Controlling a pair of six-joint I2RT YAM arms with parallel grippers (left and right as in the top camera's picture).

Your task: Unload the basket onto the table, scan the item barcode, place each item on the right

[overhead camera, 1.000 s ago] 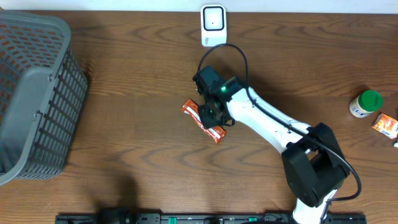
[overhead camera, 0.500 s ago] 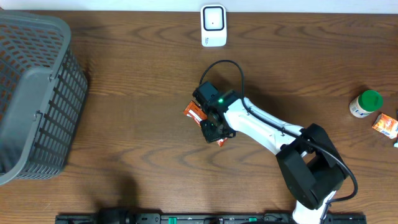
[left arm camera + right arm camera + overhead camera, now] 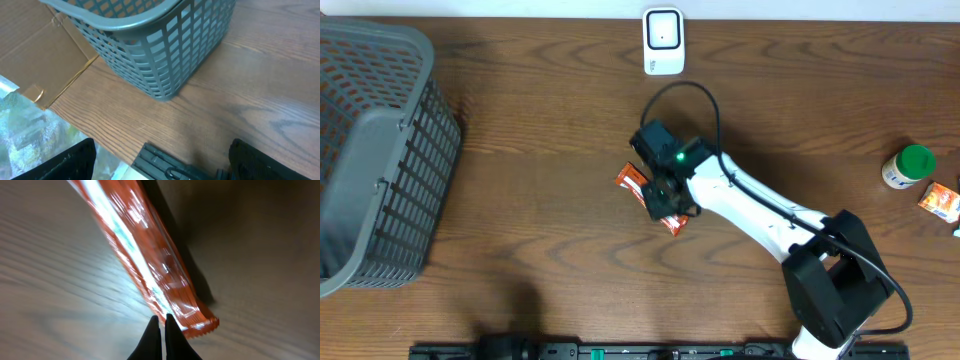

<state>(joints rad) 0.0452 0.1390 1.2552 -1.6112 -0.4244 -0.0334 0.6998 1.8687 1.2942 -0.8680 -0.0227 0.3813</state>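
Observation:
The item is a long orange foil packet (image 3: 629, 179) lying flat near the table's middle, partly hidden under my right arm's wrist. The right wrist view shows the packet (image 3: 145, 260) blurred and slanting, with a serrated end at the lower right. My right gripper (image 3: 161, 317) is shut, and its tips are above the packet near that end. No foil is pinched between them. From overhead, the right gripper (image 3: 662, 198) sits over the packet. The white scanner (image 3: 662, 41) stands at the far edge. My left gripper (image 3: 160, 167) is open over the table's near left edge, holding nothing.
A grey plastic basket (image 3: 370, 150) stands at the left, and the left wrist view shows the basket (image 3: 150, 50) close by. A green-capped bottle (image 3: 906, 166) and a small orange box (image 3: 940, 201) are at the right edge. A black rail (image 3: 170, 162) runs along the near edge.
The right arm swung toward the near side and then back a little over the packet. The packet slid slightly toward the near side. The left arm has not moved.

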